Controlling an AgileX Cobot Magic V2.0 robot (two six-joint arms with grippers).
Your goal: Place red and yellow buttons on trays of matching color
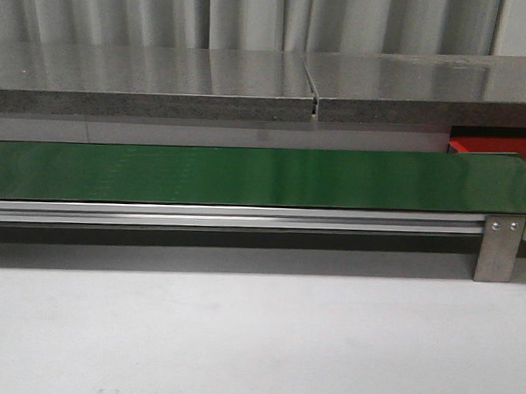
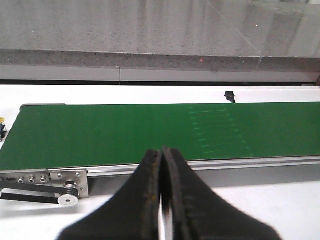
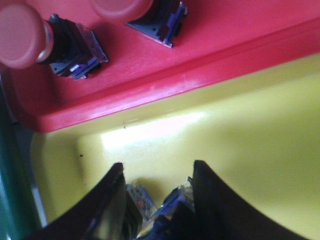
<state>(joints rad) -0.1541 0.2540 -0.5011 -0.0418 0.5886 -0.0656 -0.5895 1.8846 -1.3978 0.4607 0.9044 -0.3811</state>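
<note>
setting the button down in the yellow tray

the right end effector [image 3: 155,200] hangs low over the glossy yellow plastic tray [image 3: 240,145], its fingers apart around a small dark-bodied button [image 3: 167,212]; the cap colour is hidden, and i cannot tell if they grip it. two red-capped mushroom buttons [image 3: 47,40] already lie in the bright red tray [image 3: 150,70], which touches the yellow one. i judge the release should be low and gentle, away from the rim. the left end effector [image 2: 161,200] is closed, before the long green belt [image 2: 150,135].
</note>
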